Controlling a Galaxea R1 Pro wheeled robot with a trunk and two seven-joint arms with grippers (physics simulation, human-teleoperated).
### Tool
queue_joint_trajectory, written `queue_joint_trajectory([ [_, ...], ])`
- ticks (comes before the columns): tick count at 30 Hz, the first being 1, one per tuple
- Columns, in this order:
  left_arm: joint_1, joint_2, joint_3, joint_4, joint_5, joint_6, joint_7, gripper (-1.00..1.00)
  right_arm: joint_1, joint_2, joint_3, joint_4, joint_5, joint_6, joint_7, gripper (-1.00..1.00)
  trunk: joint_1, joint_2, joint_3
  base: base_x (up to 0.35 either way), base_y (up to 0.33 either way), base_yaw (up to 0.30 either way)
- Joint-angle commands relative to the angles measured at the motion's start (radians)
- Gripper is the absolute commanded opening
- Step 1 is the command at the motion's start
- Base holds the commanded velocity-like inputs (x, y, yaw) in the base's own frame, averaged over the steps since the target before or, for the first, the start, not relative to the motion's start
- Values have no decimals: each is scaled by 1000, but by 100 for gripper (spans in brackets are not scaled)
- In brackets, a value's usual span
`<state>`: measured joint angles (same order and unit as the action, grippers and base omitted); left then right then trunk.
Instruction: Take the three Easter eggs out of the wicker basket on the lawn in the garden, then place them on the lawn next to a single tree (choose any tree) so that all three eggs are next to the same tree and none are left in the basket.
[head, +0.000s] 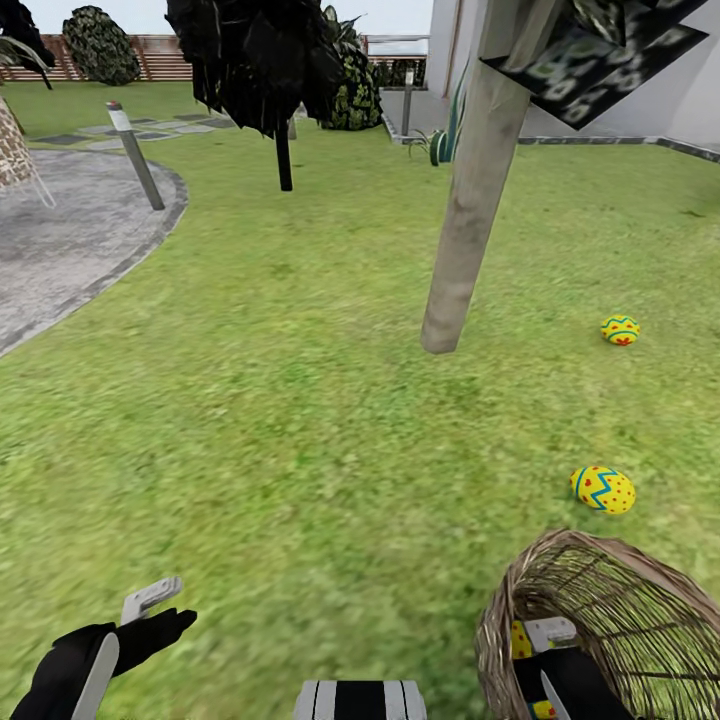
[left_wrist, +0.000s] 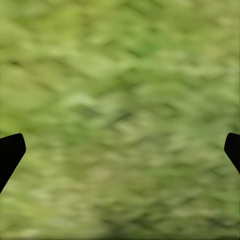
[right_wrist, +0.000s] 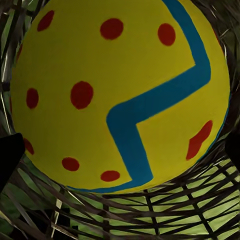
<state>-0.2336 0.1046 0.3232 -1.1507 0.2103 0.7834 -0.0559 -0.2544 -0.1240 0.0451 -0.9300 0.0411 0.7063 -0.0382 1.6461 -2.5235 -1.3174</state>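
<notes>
Altogether three Easter eggs show. Two lie on the lawn (head: 300, 420) beyond the wicker basket (head: 600, 600): the nearer egg (head: 603, 489) sits just past the basket's rim, and the farther egg (head: 620, 329) lies beyond that one, near the foot of the tree trunk (head: 470, 200) and to its right. The third egg (right_wrist: 117, 95) is inside the basket, which is tipped so that its mouth faces the robot; in the right wrist view this egg looms very close, against the woven wall, between the dark fingertips at the picture's edges.

The right gripper (head: 548, 660) reaches into the basket's mouth; its fingers stand apart on either side of the egg, and whether they touch it cannot be told. The left gripper (head: 150, 615) hangs over bare grass well to the left of the basket, fingers (left_wrist: 10, 150) spread wide with nothing between them.

Left of the trunk and farther off, a grey paved round area (head: 60, 240) borders the grass, with one short post (head: 135, 155) at its edge. Beyond the trunk stand a second, dark tree (head: 284, 150), bushes (head: 100, 45), a fence and a pale wall.
</notes>
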Motion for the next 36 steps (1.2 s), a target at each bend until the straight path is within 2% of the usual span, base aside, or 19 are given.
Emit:
queue_joint_trajectory([
  [1, -1, -1, 1, 0, -2, 5, -5, 100, 0, -1, 4, -1, 0, 6, -2, 100, 0, 0, -1, 0, 0, 0],
  [12, -1, -3, -4, 2, -3, 5, -5, 100, 0, 1, 4, 2, 0, 4, -2, 100, 1, -1, -8, 0, 0, 0],
  [14, -1, -3, -4, 4, -3, 5, -5, 100, 0, 1, 4, 2, 0, 4, -2, 100, 2, -1, -16, 0, 0, 0],
  [26, -1, -3, -6, 11, -3, 5, -5, 100, 0, 3, 4, 2, 2, 4, -3, 100, 2, -1, -16, 0, 0, 0],
  [29, -1, -3, -6, 11, -3, 5, -5, 100, 0, 2, 4, 2, 2, 4, -3, 100, 3, -2, -28, 0, 0, 0],
  [36, -1, -3, -6, 12, -3, 5, -5, 100, 0, 1, 4, 2, 2, 3, -3, 100, 3, -2, -28, 0, 0, 0],
])
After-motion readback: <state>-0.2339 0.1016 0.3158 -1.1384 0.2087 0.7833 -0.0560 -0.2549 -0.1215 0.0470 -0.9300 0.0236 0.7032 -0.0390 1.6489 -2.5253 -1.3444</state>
